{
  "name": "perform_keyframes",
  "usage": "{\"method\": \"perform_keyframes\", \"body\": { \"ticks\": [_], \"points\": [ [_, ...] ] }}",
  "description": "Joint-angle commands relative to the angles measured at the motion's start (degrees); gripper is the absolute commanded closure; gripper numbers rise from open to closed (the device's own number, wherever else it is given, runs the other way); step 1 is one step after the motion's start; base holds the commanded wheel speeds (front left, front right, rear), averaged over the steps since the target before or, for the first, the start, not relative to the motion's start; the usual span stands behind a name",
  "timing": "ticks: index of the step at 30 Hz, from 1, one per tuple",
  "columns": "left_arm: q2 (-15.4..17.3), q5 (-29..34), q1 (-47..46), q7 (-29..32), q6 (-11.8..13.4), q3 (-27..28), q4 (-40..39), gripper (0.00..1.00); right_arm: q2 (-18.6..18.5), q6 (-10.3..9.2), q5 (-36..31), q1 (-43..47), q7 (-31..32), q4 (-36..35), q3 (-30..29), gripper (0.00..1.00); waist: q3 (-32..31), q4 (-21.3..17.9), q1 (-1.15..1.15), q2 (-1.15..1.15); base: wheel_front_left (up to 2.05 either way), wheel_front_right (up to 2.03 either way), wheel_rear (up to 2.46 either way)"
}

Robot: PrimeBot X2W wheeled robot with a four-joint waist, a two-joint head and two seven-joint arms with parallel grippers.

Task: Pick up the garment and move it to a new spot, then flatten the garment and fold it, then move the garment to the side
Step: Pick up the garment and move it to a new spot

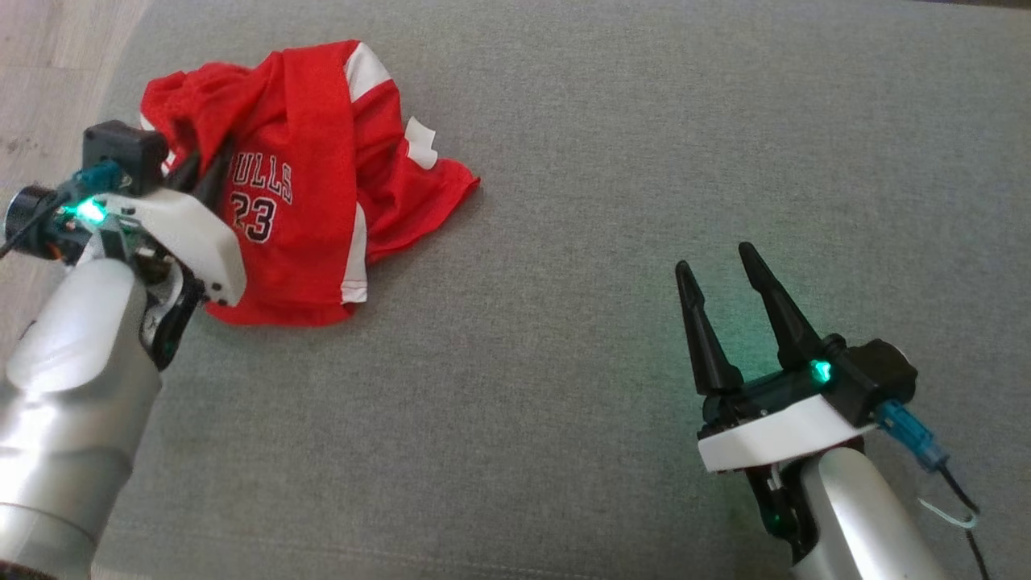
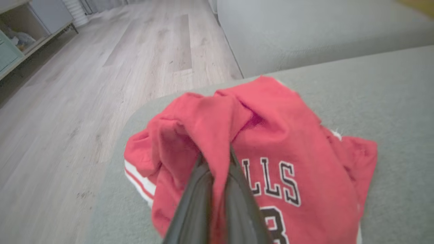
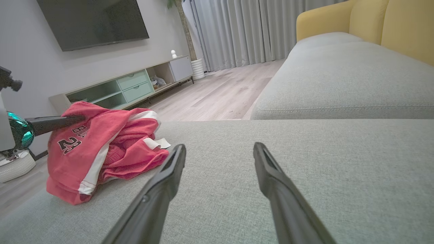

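Well, the big grey couch seat (image 1: 612, 242) is soft and flat. A pale wood floor (image 2: 101, 84) runs beside it. Across the room a dark TV (image 3: 91, 20) hangs on the wall above a long low cabinet (image 3: 101, 93). Grey curtains (image 3: 244, 30) hang near one end of the cabinet. A second grey seat (image 3: 339, 74) stands past the first one, with a yellow couch back (image 3: 390, 23) behind it.

The red jersey (image 1: 322, 185) lies in a crumpled heap at the corner of the seat, close to the edge by the floor. It has white stripes and the number 23 on it.

The left arm comes in from the lower left of the head view, with its silver forearm low. The left gripper (image 2: 217, 159) points right into the jersey. Its two dark fingers are squeezed almost together, with a fold of red cloth pinched between them. The cloth bunches up around the tips.

The right gripper (image 1: 714, 258) is well apart from the jersey, over the bare grey seat. Its fingers are spread wide with nothing between them, and they point up and a little left in the head view.

The cabinet has open shelves and two pale green drawers (image 3: 137, 86), both pushed in. One open shelf (image 3: 159, 76) holds some small things, too far off to tell what. A round white basket (image 3: 15, 166) stands on the floor by the seat corner, and its inside is hidden.
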Motion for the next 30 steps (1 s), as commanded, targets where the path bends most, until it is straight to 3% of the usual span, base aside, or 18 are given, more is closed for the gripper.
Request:
{"method": "perform_keyframes", "body": {
  "ticks": [1,7,10,14,21,30],
  "points": [
    [2.3,-0.9,-4.5,-3.4,0.1,2.0,-0.8,1.00,-0.1,-0.04,-0.4,-1.5,-0.6,-1.9,1.4,0.00,-0.1,-0.1,-0.01,0.00,0.00,0.00,0.00],
    [1.7,-1.0,-7.2,-16.6,0.3,4.2,-0.8,1.00,-0.1,-0.04,-0.2,-1.4,-0.6,-1.4,1.5,0.00,-1.5,-0.5,-0.01,0.00,0.00,0.00,0.00],
    [0.9,-0.8,-8.3,-19.2,0.8,6.0,-4.2,1.00,-0.1,-0.04,0.1,-0.9,-0.6,-1.3,1.4,0.00,-3.0,-0.9,-0.01,0.00,0.00,0.00,0.00],
    [-0.1,1.3,-7.9,-19.6,2.5,8.3,-12.7,1.00,-0.1,-0.04,0.6,-0.2,-0.6,-1.3,1.1,0.00,-4.9,-1.3,-0.01,0.00,0.00,0.00,0.00],
    [-2.1,3.8,-4.7,-19.6,2.4,5.7,-21.6,1.00,-0.1,-0.04,1.5,0.2,-0.6,-1.5,1.4,0.00,-6.7,-3.7,-0.01,0.00,0.00,0.00,0.00],
    [-3.7,4.5,-3.3,-13.6,1.4,-0.6,-28.9,1.00,-0.1,-0.04,3.7,-0.8,-0.6,-2.4,1.7,0.00,-5.2,-12.5,-0.01,0.00,0.00,0.00,0.00]
  ]
}}
